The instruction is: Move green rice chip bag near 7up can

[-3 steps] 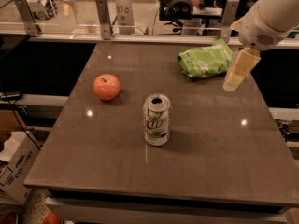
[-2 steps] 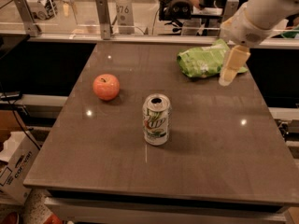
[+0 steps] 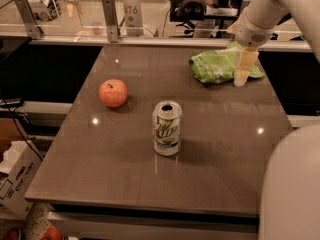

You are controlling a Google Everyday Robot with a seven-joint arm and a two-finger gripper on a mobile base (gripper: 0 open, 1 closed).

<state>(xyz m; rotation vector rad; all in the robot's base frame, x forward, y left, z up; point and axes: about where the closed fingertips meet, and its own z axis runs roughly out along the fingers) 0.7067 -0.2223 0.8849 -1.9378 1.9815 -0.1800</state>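
Note:
The green rice chip bag point(image 3: 214, 66) lies crinkled at the back right of the brown table point(image 3: 115, 179). The 7up can point(image 3: 167, 128) stands upright near the table's middle, well in front of and to the left of the bag. My gripper point(image 3: 243, 70) hangs from the white arm point(image 3: 270, 9) and points down over the bag's right end, its tip at about the bag's front edge. I cannot tell whether it touches the bag.
An orange-red apple point(image 3: 113, 93) sits on the table to the left of the can. A glass barrier with metal posts point(image 3: 111, 19) runs along the table's back edge. A cardboard box point(image 3: 15, 179) stands on the floor at the left. My white body point(image 3: 295, 184) fills the lower right.
The arm has moved left and a little back, bringing the gripper from beside the bag's right edge to over its right end. Bag, can and apple have not moved.

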